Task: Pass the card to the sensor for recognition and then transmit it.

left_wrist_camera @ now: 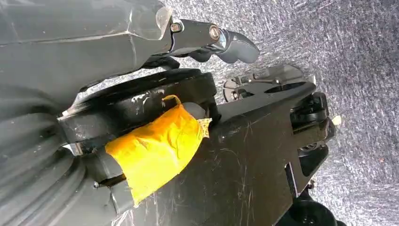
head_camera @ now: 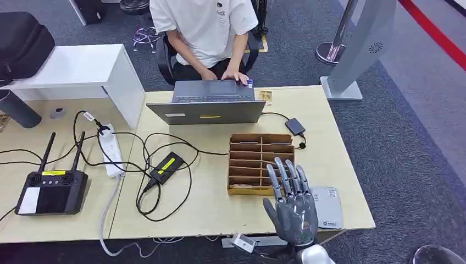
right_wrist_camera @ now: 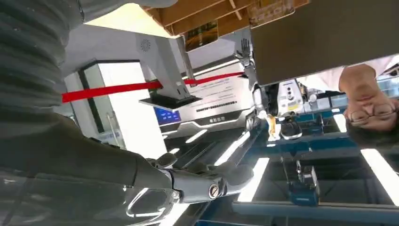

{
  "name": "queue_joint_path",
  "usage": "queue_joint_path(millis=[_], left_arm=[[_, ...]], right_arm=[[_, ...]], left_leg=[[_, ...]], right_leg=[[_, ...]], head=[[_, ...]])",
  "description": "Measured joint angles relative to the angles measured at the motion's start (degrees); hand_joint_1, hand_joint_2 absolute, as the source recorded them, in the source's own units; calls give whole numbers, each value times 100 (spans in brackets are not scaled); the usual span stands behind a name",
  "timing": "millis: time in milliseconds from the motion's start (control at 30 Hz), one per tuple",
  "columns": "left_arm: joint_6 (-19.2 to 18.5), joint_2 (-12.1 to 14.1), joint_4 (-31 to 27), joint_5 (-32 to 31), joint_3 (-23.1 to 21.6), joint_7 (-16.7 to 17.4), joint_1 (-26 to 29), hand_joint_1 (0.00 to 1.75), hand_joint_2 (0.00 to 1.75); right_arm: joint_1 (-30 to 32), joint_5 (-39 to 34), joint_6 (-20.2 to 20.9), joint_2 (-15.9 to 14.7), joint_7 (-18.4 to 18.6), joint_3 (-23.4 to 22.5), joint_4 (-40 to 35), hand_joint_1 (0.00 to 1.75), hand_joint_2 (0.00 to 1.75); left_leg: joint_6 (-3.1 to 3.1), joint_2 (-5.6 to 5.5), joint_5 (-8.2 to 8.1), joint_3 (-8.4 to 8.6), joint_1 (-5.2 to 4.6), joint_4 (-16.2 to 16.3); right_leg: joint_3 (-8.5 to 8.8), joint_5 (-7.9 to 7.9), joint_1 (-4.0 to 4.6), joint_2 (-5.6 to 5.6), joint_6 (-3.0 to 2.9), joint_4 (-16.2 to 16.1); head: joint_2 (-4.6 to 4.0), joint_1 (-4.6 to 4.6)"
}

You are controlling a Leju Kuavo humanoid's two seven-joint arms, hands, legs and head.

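Note:
My right hand point(head_camera: 294, 206) is raised at the table's near edge, fingers straight and spread, holding nothing. It stands in front of the near right corner of a brown cardboard slot box point(head_camera: 255, 159). A flat grey sensor pad point(head_camera: 329, 209) lies on the table just right of the hand. In the right wrist view the hand's thumb point(right_wrist_camera: 221, 181) and fingers hold nothing. I cannot make out a card in the slots. My left hand point(left_wrist_camera: 207, 37) hangs over grey carpet, thumb out, nothing in it.
A person point(head_camera: 203, 33) sits across the table with one hand on a grey laptop point(head_camera: 209, 107). A black adapter point(head_camera: 166, 166), cables, a white power strip point(head_camera: 112, 151) and a black controller point(head_camera: 52, 190) lie to the left. A small black box point(head_camera: 295, 126) sits behind the slot box.

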Motion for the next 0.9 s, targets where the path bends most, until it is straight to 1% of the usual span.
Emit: queue_joint_path(millis=[67, 133, 267, 467, 633, 900], left_arm=[[11, 0, 0, -11, -11, 4, 2, 0, 175], [66, 13, -70, -59, -15, 59, 28, 0, 175], [74, 24, -133, -74, -15, 94, 40, 0, 175], [48, 22, -131, -94, -15, 90, 35, 0, 175], [31, 24, -131, -138, -28, 72, 32, 0, 175], [15, 24, -131, -179, -44, 72, 30, 0, 175]], right_arm=[[-68, 0, -2, -48, 247, 183, 54, 0, 175], [-152, 0, -2, -48, 259, 346, 199, 0, 175], [-110, 2, -2, -48, 206, 468, 361, 0, 175], [-44, 0, 0, -37, 77, 477, 691, 0, 175], [-47, 0, -2, 28, -21, 440, 1023, 0, 175], [-62, 0, -2, 153, -139, 131, 1441, 0, 175]], left_leg=[[-1, 0, -1, -1, 0, -2], [-1, 1, -1, 0, 0, -3], [-1, -4, -1, -1, 0, -2], [-1, -2, -1, -2, 0, -2], [-1, -2, -1, -1, 0, -2], [-1, -2, -1, -1, 0, -2]], right_leg=[[0, 0, 0, 0, 0, 0], [0, 0, 0, 1, 0, 0], [-1, -1, 0, -5, 0, 0], [-1, -1, -1, -2, 0, 0], [-1, -1, 0, -2, 0, 0], [-1, -1, 0, -1, 0, 0]], head=[[0, 0], [0, 0], [0, 0], [0, 0], [0, 0], [0, 0]])
